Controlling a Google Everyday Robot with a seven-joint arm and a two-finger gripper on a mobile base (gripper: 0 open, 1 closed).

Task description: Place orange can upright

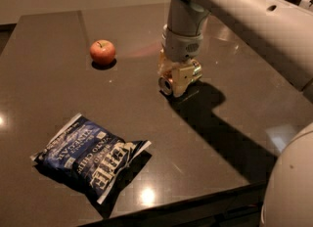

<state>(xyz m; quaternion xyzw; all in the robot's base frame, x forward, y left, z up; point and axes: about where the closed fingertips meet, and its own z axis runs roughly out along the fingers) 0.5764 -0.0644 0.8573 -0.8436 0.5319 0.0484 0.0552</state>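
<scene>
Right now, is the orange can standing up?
No, the orange can lies on its side on the table, with the gripper down over it.

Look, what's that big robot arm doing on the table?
The robot's claw is down over the small orange-and-gold aluminium drink can, which lies on its side on the dark brown table. The can isn't standing up yet. A round red apple and a blue crinkly chip bag sit apart from it.

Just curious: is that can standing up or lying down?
Lying down: the orange can points its round end sideways, with the gripper around it.
</scene>
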